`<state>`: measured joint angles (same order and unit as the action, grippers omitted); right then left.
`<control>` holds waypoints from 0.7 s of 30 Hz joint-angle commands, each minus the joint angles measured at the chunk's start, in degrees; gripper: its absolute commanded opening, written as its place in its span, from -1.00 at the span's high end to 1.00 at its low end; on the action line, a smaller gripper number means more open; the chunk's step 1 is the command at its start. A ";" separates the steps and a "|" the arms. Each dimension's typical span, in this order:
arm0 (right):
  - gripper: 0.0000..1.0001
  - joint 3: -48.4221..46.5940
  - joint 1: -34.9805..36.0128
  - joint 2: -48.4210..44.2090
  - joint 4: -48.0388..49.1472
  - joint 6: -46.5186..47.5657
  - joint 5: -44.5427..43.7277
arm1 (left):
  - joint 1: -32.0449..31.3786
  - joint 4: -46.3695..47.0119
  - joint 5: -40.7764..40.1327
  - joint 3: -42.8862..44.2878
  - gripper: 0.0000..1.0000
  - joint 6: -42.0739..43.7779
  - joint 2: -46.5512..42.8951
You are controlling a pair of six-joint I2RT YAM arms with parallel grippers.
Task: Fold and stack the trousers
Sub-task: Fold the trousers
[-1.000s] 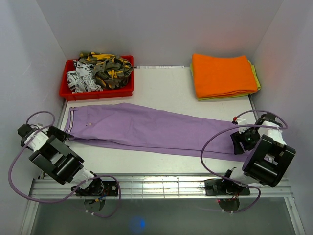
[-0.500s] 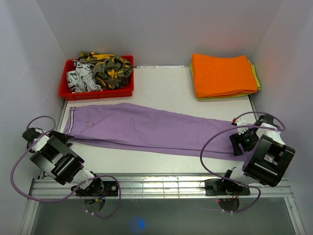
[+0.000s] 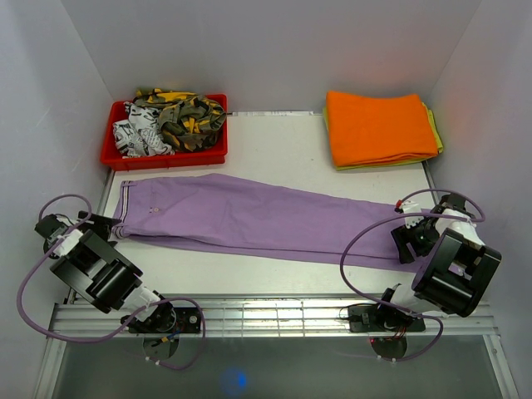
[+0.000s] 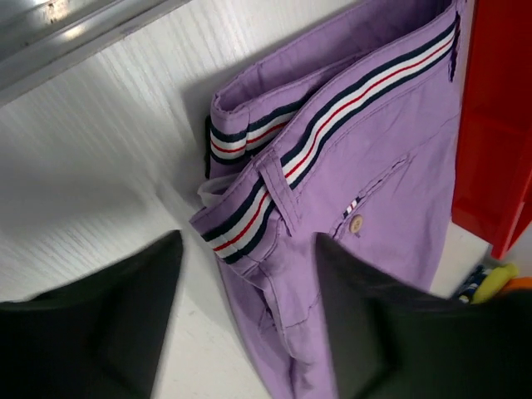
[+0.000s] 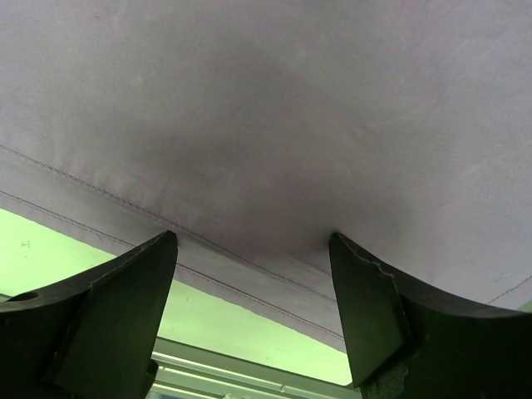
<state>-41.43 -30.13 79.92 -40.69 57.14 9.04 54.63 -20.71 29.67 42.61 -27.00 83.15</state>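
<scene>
The lilac trousers [image 3: 249,218] lie flat across the table, waistband at the left and leg ends at the right. My left gripper [image 3: 106,227] is open at the near corner of the waistband. In the left wrist view its fingers [image 4: 249,332] straddle the striped waistband edge of the trousers [image 4: 366,158] without closing on it. My right gripper [image 3: 410,242] is open over the leg ends. In the right wrist view its fingers [image 5: 253,249] press down on the hem of the trousers [image 5: 266,100], spread wide apart.
A red bin [image 3: 163,156] of patterned garments stands at the back left; its wall shows in the left wrist view [image 4: 490,125]. Folded orange and yellow-green cloths [image 3: 381,126] lie at the back right. White walls close in both sides.
My left gripper drew back to the left, then came in again to the waistband corner, which shifted slightly. The right gripper has barely moved.
</scene>
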 commanded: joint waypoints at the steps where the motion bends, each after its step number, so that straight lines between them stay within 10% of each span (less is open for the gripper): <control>1: -0.61 2.58 -0.19 2.61 2.28 -0.10 -0.95 | 0.04 1.99 1.44 1.34 -0.68 -0.77 -0.36; 21: -0.61 2.06 -0.10 2.26 0.96 -0.19 -0.69 | -0.05 5.77 1.88 -3.76 -0.35 -5.87 2.62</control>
<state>-41.43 -30.13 80.09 -39.88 57.14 8.47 54.63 -16.73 30.81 39.33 -31.55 86.11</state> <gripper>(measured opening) 0.801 0.673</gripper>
